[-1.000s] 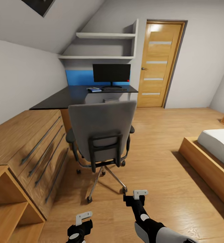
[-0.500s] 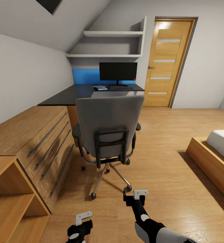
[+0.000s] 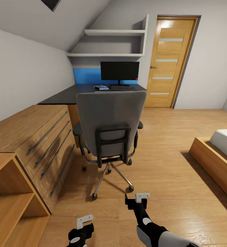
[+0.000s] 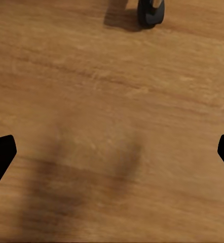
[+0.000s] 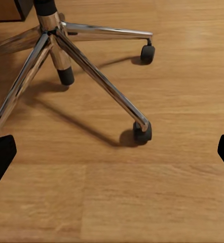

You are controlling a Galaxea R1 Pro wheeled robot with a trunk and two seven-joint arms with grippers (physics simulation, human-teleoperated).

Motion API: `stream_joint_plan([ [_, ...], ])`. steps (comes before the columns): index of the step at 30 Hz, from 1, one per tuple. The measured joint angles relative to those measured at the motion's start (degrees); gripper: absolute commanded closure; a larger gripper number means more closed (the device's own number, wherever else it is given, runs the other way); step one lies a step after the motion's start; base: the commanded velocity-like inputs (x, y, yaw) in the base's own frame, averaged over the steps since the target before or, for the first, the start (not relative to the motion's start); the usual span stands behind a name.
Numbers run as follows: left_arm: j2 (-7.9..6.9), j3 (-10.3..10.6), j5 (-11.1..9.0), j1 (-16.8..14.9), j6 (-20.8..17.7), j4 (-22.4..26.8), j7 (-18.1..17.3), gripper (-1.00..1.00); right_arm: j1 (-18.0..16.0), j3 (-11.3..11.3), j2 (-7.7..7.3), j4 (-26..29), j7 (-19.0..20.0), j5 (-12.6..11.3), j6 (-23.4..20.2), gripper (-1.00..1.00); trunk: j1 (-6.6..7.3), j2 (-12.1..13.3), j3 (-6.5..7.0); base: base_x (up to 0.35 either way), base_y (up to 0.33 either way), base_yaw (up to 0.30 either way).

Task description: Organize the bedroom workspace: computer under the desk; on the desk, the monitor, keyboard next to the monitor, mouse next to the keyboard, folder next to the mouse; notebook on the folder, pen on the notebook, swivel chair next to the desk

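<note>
The grey swivel chair [image 3: 110, 118] stands in front of me with its back toward me, hiding its seat. Beyond it is the black-topped desk [image 3: 63, 97] with the monitor [image 3: 119, 71] upright on it and the dark keyboard [image 3: 122, 87] at its foot. A small flat bluish item [image 3: 101, 87] lies beside the keyboard, too small to name. The computer, mouse, folder, notebook and pen cannot be made out. My left gripper [image 3: 85, 221] [image 4: 112, 152] and right gripper [image 3: 142, 197] [image 5: 112, 152] hang low over the floor, both open and empty. The chair's chrome base [image 5: 66, 45] lies ahead of the right one.
A low light-wood drawer cabinet [image 3: 34, 137] with an open shelf unit [image 3: 7, 202] runs along the left. A bed [image 3: 219, 154] is at the right, a wooden door [image 3: 169, 61] at the back. Wood floor [image 3: 168, 144] stretches between chair and bed.
The camera has turned a little and come closer, so the chair and desk look nearer and have shifted right. Both grippers keep the same pose.
</note>
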State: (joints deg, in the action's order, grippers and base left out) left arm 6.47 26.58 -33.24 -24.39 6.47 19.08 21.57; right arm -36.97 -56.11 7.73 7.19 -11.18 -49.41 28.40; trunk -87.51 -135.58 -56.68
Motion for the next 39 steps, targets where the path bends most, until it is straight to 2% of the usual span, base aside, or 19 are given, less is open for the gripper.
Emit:
stream_joint_plan([
  [10, 0.08, 0.16, -0.1, 0.0, 2.95, 0.0, 0.06, -1.0, 0.0, 0.0, -0.01, 0.0, 0.0, 0.0, 0.02, -1.0, -2.2, -4.01, -1.8, 0.0, 0.0, 0.0],
  [17, 0.62, 0.33, -0.1, 0.0, 3.56, 0.13, 0.07, -1.0, 0.0, 0.0, -0.22, 0.2, 0.05, 0.22, 0.25, -1.0, -3.73, -6.82, -3.05, 0.0, 0.0, 0.0],
  [22, 1.09, 0.36, -0.06, -0.05, 2.94, 3.13, 0.12, -1.0, -0.02, 0.27, -0.32, 0.51, 0.02, 0.26, 0.19, -1.0, -4.26, -7.67, -4.07, 0.0, 0.0, 0.0],
  [25, 1.14, 0.34, -0.04, -0.09, 0.84, 6.45, 0.18, -1.0, -0.08, 0.39, -0.29, 0.92, 0.01, 0.27, -0.07, -1.0, -4.34, -7.71, -4.74, 0.0, 0.0, 0.0],
  [29, 1.15, 0.3, -0.07, -0.38, -4.31, 11.49, 0.78, -1.0, -0.33, 0.43, -0.28, 2.86, -0.27, 0.34, -1.46, -1.0, -4.44, -7.77, -5.62, 0.0, 0.0, 0.0],
  [30, 1.15, 0.28, -0.25, -1.15, -7.22, 13.54, 1.52, -1.0, -0.42, 0.46, -0.31, 3.42, -0.31, 0.34, -2.09, -1.0, -4.46, -7.78, -5.84, 0.0, 0.0, 0.0],
  [34, 1.14, -0.4, -0.35, -4.02, -12.5, 16.5, 3.04, -1.0, -1.52, 0.54, -0.66, 5.94, -0.45, 0.38, -5.84, -1.0, -4.57, -7.83, -6.73, 0.0, 0.0, 0.0],
  [35, 1.17, -1.04, -0.27, -5.59, -14.0, 17.5, 3.46, -1.0, -2.65, 0.57, -1.06, 7.14, -0.48, 0.41, -8.14, -1.0, -4.59, -7.85, -6.94, 0.0, 0.0, 0.0],
  [39, 1.19, -2.74, -0.31, -9.42, -16.0, 19.99, 4.01, -1.0, -6.46, 0.94, -2.35, 10.33, -0.54, 0.33, -14.07, -1.0, -4.69, -7.9, -7.83, 0.0, 0.0, 0.0],
])
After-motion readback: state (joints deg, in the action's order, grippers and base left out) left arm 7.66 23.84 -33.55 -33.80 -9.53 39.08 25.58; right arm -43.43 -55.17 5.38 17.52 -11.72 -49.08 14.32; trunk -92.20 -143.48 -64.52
